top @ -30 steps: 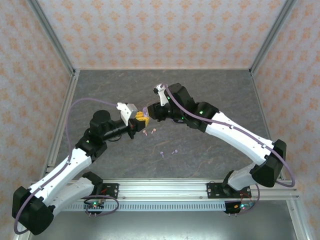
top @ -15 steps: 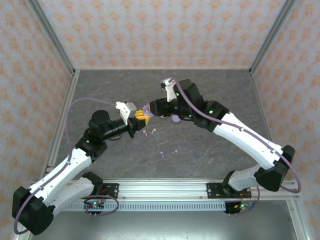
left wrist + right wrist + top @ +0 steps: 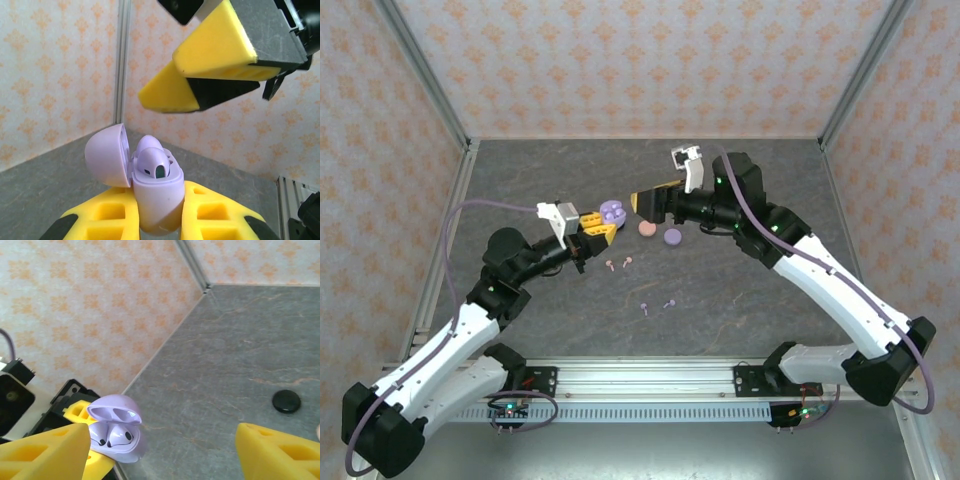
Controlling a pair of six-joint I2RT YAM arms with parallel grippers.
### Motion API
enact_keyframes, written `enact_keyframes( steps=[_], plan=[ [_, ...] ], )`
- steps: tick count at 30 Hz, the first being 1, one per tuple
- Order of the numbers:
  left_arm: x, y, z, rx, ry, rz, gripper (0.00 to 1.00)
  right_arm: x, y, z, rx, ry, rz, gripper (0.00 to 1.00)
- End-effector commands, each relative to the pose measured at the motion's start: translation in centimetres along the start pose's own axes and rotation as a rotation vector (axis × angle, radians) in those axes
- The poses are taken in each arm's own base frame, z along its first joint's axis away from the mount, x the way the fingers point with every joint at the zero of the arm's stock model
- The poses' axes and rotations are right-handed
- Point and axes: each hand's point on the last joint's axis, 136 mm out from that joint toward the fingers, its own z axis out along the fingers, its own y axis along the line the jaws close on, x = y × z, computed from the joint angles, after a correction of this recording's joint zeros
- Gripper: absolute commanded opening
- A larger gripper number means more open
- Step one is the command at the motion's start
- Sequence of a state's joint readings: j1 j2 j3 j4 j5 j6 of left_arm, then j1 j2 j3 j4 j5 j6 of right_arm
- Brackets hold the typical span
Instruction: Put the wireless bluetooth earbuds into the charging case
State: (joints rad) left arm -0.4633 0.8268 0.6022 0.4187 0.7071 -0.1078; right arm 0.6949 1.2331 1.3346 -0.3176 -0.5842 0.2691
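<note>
Left gripper [image 3: 600, 229] clamps opened lavender charging case [image 3: 612, 212], earbuds [image 3: 120, 436] seated inside; right gripper [image 3: 643, 200] spread wide, just right of it

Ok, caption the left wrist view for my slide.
Left gripper holds the open lavender clamshell charging case, a lavender earbud inside, right gripper above.

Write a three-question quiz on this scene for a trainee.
1. True or false: the left end effector grips an open lavender charging case.
2. The right end effector is: A) open and empty, B) shut on a bud, C) shut on the case.
3. Fill in: ___ loose earbuds lie on the table in the top view.
Key: 1 true; 2 A; 3 four.
</note>
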Motion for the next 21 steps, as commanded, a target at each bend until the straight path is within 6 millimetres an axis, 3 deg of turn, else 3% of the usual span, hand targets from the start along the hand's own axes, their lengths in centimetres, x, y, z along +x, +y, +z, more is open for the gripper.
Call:
enact_keyframes(
  steps=[1,10,21],
  plan=[
    [-3.4,-1.7,-0.3,0.065,-0.099,0.052,0.11,-0.4,2.8,0.8,-0.176,0.018,0.005,0.79],
    [-3.5,-2.0,-0.3,0.082,-0.093,0.053,0.11,0.5,5.0,2.8,-0.337,0.117,0.004,0.77],
    [-2.6,-1.6,-0.1,0.062,-0.061,0.045,0.11,0.7,7.4,2.4,-0.422,0.135,-0.063,0.71]
  ],
)
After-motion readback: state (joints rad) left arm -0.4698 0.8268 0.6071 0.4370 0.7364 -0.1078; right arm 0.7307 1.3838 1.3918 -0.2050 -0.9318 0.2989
